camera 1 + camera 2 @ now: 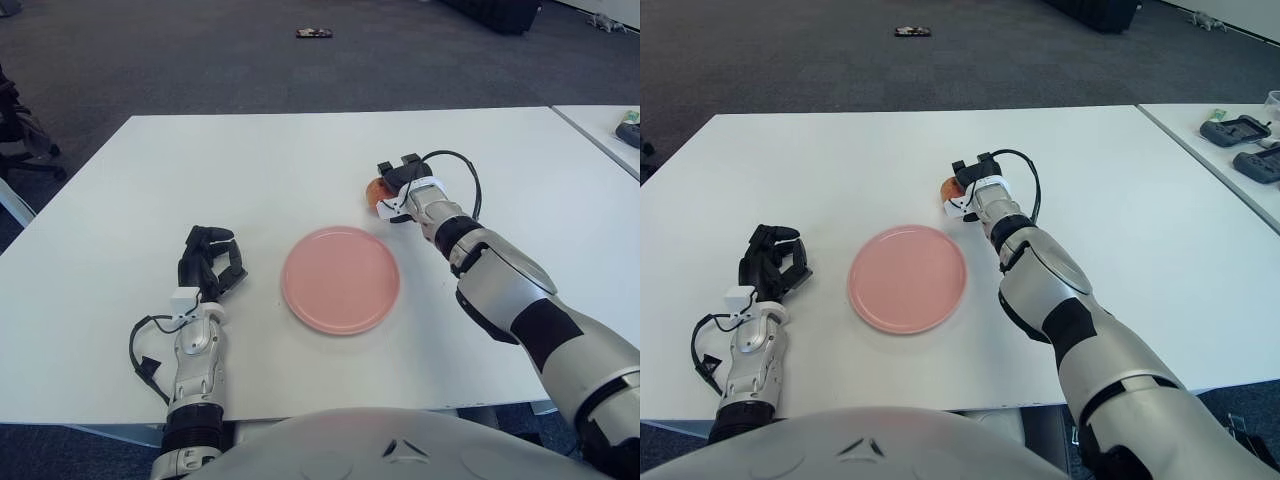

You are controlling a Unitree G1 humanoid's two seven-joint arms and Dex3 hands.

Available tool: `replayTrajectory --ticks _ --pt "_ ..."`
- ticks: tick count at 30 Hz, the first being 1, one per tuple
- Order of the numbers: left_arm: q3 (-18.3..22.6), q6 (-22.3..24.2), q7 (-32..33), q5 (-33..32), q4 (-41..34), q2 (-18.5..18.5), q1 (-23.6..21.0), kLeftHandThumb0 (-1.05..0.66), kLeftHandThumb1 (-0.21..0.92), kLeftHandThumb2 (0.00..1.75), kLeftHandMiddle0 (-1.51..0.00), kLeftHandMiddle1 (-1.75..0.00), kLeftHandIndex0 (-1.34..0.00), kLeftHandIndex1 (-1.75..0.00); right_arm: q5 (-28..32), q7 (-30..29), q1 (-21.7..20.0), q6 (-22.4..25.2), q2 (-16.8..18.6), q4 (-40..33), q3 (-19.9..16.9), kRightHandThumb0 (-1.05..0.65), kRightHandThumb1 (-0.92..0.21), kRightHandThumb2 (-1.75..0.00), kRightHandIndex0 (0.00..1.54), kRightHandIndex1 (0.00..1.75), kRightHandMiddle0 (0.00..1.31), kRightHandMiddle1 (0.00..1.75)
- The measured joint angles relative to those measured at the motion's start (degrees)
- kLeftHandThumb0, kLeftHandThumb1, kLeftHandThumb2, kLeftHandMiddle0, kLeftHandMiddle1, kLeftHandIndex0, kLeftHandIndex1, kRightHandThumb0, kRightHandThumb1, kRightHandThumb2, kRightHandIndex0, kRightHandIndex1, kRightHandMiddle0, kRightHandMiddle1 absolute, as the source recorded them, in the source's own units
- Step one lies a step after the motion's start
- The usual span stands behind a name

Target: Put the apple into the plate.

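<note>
The apple, orange-red and mostly hidden, is behind the pink plate on the white table, off toward the plate's far right and clear of its rim. The right hand is reached out over the tabletop with its dark fingers still wide open at the apple and starting to close, so only the fruit's left side peeks out; whether the apple is touching the table or is lifted a little off it I cannot tell. A black cable loops up from that wrist and back down to the forearm. The plate lies flat near the middle of the table with nothing on it. The left hand shows to the left of the plate, well apart from it, near the front edge, its black fingers curled loosely inward and holding nothing. Off to the far right stands a second white table carrying a couple of dark handheld devices. On the grey carpet beyond the main table lies a small dark object, too small to make out.
</note>
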Motion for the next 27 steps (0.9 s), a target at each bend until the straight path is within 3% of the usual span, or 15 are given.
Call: replayTrajectory --ticks 4,15,27 --pt "0.07 0.09 0.0 -0.05 -0.33 -0.06 0.24 -0.42 0.51 1.08 -0.61 -1.75 -0.46 -1.75 0.1 0.01 0.0 0.07 0.09 0.18 0.03 -0.56 -0.24 -1.14 0.0 0.81 0.0 1.13" --pt "0.43 0.18 0.07 -0.08 -0.38 -0.23 0.27 -0.42 0.5 1.09 -0.62 -1.75 -0.46 -1.75 0.55 -0.02 0.16 0.01 0.19 0.23 -1.03 -0.51 -0.2 -1.2 0.0 1.0 0.0 1.31" --pt "0.44 0.68 0.1 -0.09 -0.51 -0.05 0.19 -0.42 0.5 1.09 -0.61 -1.75 -0.46 -1.75 1.63 -0.91 0.83 -0.31 0.23 0.27 -3.43 -0.48 -0.16 -1.3 0.0 1.5 0.0 1.67"
